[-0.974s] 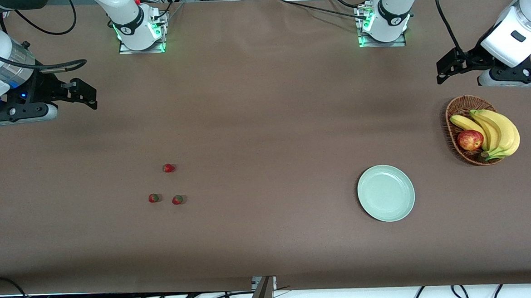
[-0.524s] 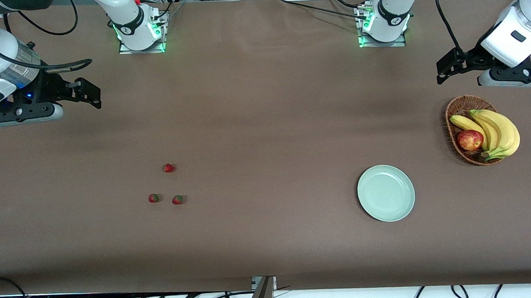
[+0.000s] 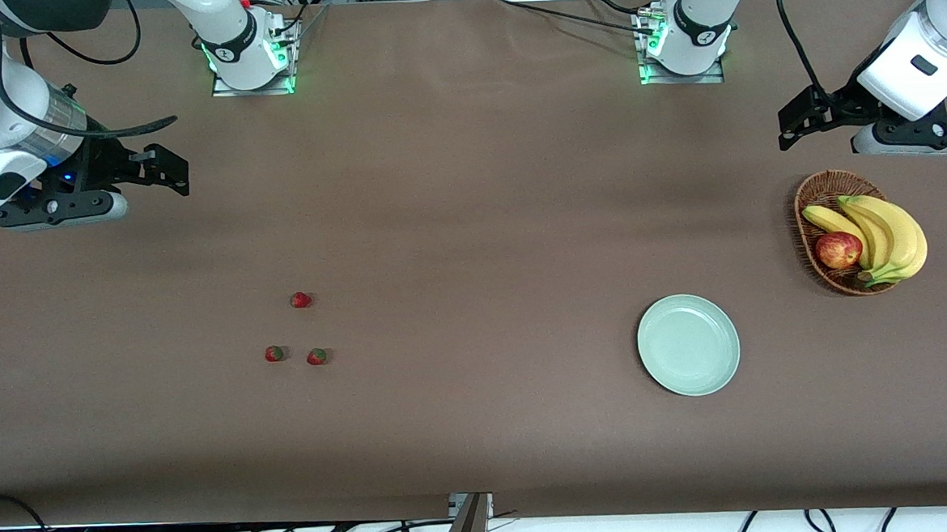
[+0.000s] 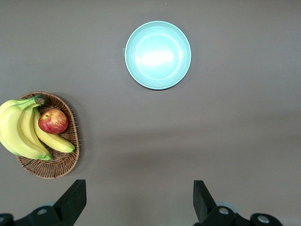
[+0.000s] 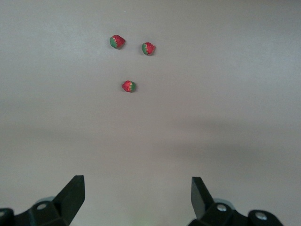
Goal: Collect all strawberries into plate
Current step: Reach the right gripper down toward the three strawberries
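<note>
Right gripper (image 3: 167,168) has shifted a bit toward frame centre and slightly down vs the earlier pics, at upper left of the front view, over bare counter (image 3: 471,217); nothing else moved. Its jaws are spread wide, holding nothing. Prob. the start of a reach for the berries, so the task is barely begun: no berry in the plate yet.

Left gripper (image 3: 790,124) sits at upper right of the front view, over the counter just above the basket (image 3: 812,199); that arm waits, jaws spread, empty.

Counts:
- strawberries (image 3: 301,300): 3, lower-left-centre of the front view, in a loose triangle, apart from each other; in the right wrist view they show in the upper part of the frame (image 5: 128,86).
- plate (image 3: 688,345): 1, lower right of centre, empty, well apart from the berries; top centre in the left wrist view (image 4: 158,55).
- basket: 1, right edge, w/ 1 apple (image 3: 838,249) and 1 bunch of bananas (image 3: 885,232) (approx. 3).
</note>
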Robot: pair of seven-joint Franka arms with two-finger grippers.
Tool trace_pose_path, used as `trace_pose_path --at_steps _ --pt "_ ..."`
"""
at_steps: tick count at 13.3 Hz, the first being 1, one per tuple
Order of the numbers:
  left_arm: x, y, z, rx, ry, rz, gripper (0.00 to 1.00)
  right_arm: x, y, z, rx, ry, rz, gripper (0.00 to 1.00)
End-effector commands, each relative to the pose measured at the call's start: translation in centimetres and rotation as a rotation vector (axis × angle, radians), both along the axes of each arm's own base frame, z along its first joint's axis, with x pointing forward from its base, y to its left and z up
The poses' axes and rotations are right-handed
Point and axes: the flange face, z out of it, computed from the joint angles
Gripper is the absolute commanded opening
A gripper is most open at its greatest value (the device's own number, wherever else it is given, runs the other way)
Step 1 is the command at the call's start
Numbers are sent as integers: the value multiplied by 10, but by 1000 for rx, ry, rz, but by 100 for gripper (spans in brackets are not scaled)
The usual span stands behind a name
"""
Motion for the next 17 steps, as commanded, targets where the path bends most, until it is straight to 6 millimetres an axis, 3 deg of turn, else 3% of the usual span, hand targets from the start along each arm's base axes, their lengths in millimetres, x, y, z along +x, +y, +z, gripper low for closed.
trace_pose_path --at_steps 1,9,11,14,17 --pt "4 3 6 -30 6 1 100 0 3 -5 15 7 1 100" --pt "4 5 6 -28 6 12 100 10 7 -24 19 28 3 100" --pt "4 3 6 -28 6 9 100 16 7 -55 16 49 2 100" --pt "4 3 6 -28 6 9 100 37 21 -123 14 79 12 100" --pt "4 3 6 -28 6 7 100 32 36 -158 9 121 7 100"
